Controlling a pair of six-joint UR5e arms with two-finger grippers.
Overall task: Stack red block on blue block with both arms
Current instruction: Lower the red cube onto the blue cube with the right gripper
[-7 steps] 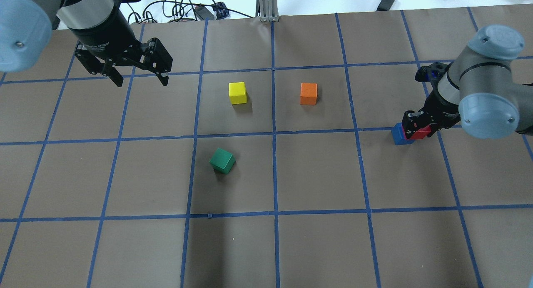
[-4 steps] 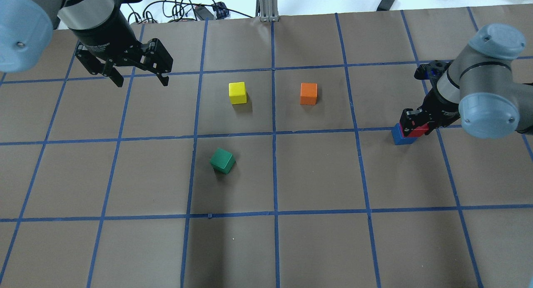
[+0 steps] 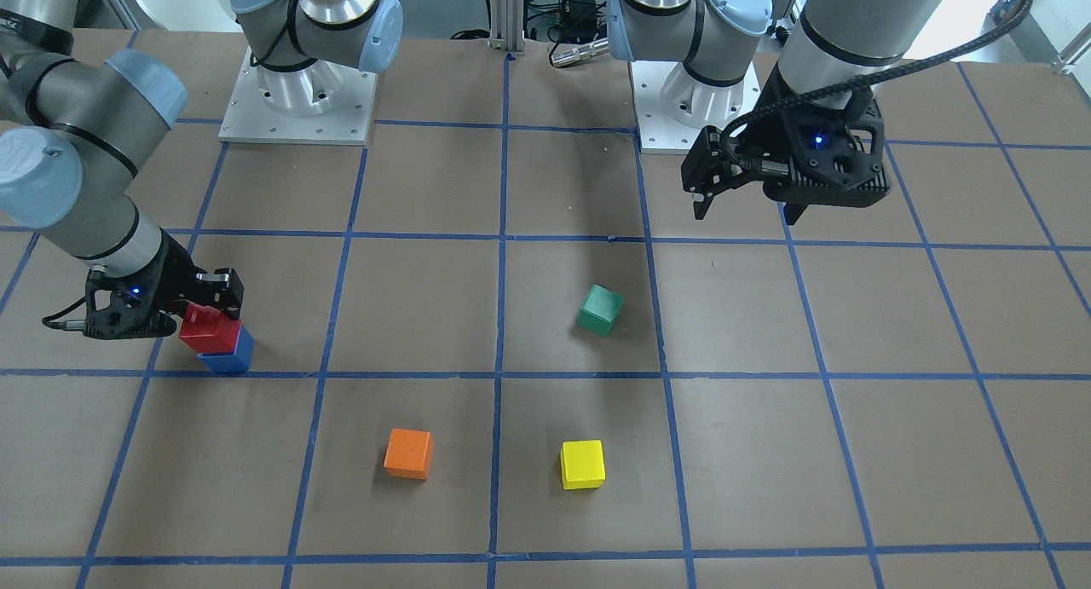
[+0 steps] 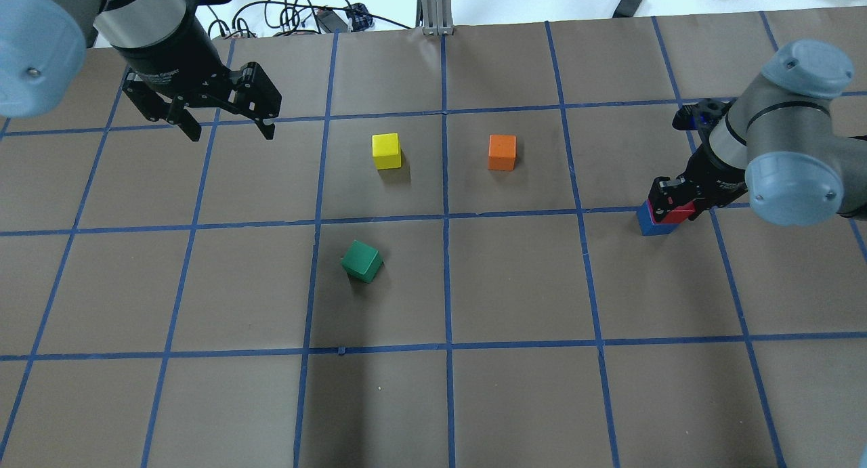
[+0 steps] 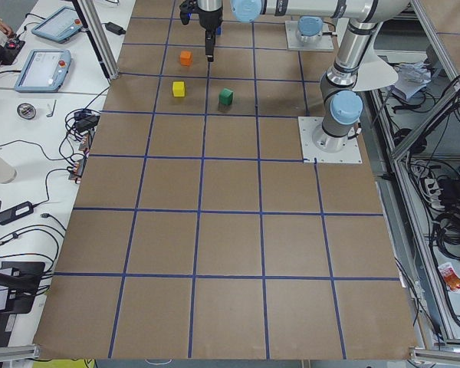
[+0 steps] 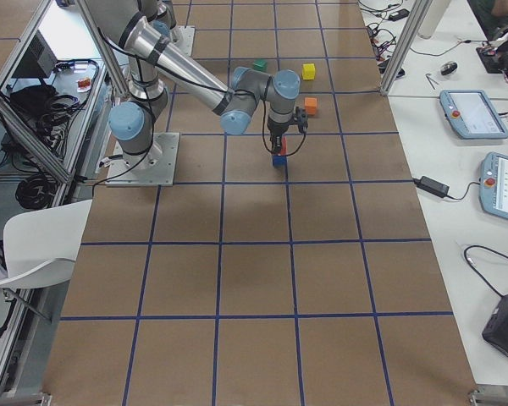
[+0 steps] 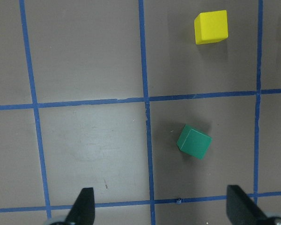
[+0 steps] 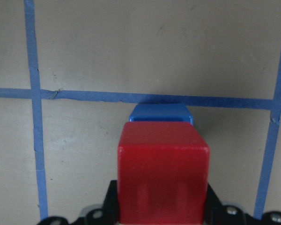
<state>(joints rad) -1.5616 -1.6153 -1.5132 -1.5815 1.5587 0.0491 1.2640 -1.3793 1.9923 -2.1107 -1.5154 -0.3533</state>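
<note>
Opposed overhead and front cameras share the table [image 4: 515,285] — wrist cameras look down (close).

The surface [image 4: 515,285] is brown paper, cut into squares by blue tape lines [image 4: 446,285]. Four cubes lie directly on it: a yellow block [image 4: 386,150] and an orange block [image 4: 502,152] side by side in neighbouring squares, a green block [image 4: 362,261] turned askew to the grid, and the blue block [image 4: 651,223] well apart, against a tape line. Two pale base plates [image 3: 256,120] sit at the robot's edge.

Left hand [image 4: 230,133]: fingers spread wide, pointing down, raised above the worktop.
Right hand [image 4: 672,207]: low, clamped on red block [image 8: 163,173].
</note>
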